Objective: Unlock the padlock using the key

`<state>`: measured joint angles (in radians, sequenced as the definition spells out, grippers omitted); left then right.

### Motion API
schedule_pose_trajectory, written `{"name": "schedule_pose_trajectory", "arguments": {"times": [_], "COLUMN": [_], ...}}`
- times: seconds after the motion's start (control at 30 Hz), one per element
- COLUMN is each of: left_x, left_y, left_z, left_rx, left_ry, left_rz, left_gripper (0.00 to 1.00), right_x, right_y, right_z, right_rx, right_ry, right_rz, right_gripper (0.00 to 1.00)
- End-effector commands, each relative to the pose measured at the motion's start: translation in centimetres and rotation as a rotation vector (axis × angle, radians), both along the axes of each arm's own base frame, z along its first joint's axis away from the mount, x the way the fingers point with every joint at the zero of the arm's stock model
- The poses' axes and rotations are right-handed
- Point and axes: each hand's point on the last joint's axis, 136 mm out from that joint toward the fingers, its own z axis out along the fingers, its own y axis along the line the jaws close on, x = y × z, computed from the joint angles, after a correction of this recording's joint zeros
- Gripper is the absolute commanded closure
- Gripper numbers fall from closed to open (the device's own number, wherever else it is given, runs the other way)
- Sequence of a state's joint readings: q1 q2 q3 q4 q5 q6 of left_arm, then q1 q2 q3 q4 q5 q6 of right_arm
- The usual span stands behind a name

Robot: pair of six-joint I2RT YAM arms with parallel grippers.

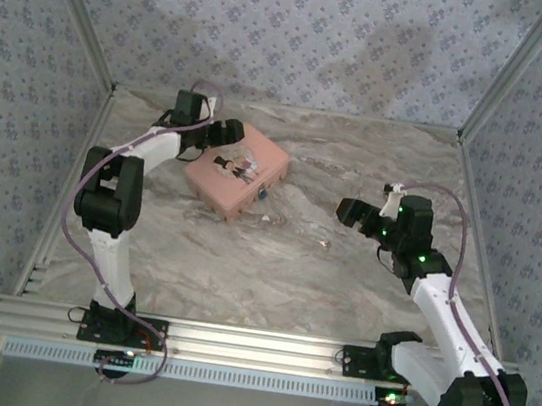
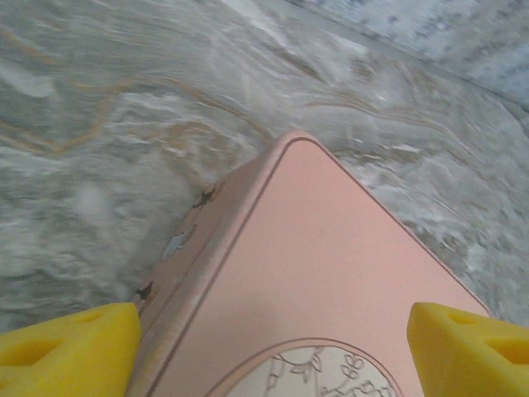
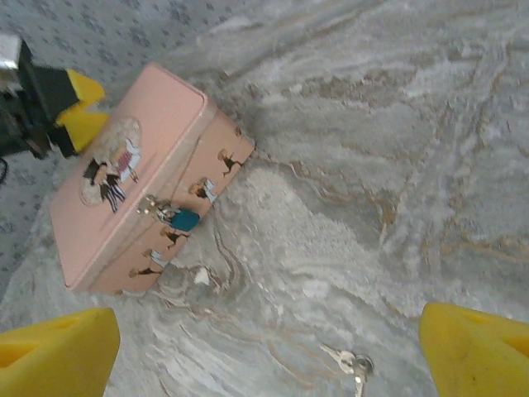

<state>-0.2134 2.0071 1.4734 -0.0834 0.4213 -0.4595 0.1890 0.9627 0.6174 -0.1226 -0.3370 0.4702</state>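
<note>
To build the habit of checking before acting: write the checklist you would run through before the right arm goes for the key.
1. The right gripper is open: ok.
2. The key lies free on the table: ok.
3. The padlock is in sight on the side of the pink tin: ok.
4. The left gripper clamps the tin steady: not ok, it is open over the lid.
5. The way the padlock's keyhole faces: cannot tell.
</note>
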Motion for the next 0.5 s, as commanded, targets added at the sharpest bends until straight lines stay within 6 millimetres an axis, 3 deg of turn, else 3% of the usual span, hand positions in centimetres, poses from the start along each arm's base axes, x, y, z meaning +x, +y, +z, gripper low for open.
{"name": "schedule_pose_trajectory", "arguments": {"times": [0.0, 0.23, 0.33, 0.47], "left_x": [-1.6, -5.3, -6.2, -7.3], "left_y": [-3.7, -9.5, -10.3, -10.1], "left_z": [0.6, 1.0, 1.4, 3.5], "left_rx": [-0.024, -0.021, -0.016, -0.004], "left_ry": [0.002, 0.007, -0.003, -0.041], "left_rz": [-0.15, -0.342, -0.36, -0.355], "left_gripper": [0.16, 0.19, 0.19, 0.18], "right_x": [-0.3, 1.9, 3.0, 4.5], "right_y": [0.0, 1.4, 2.5, 3.6], "right_z": [-1.5, -1.8, -1.6, -1.5], "right_rx": [-0.042, -0.056, -0.049, -0.058], "right_ry": [0.046, 0.097, 0.104, 0.119], "right_rz": [0.011, 0.063, 0.098, 0.116], "right_gripper": [0.05, 0.07, 0.1, 0.1]}}
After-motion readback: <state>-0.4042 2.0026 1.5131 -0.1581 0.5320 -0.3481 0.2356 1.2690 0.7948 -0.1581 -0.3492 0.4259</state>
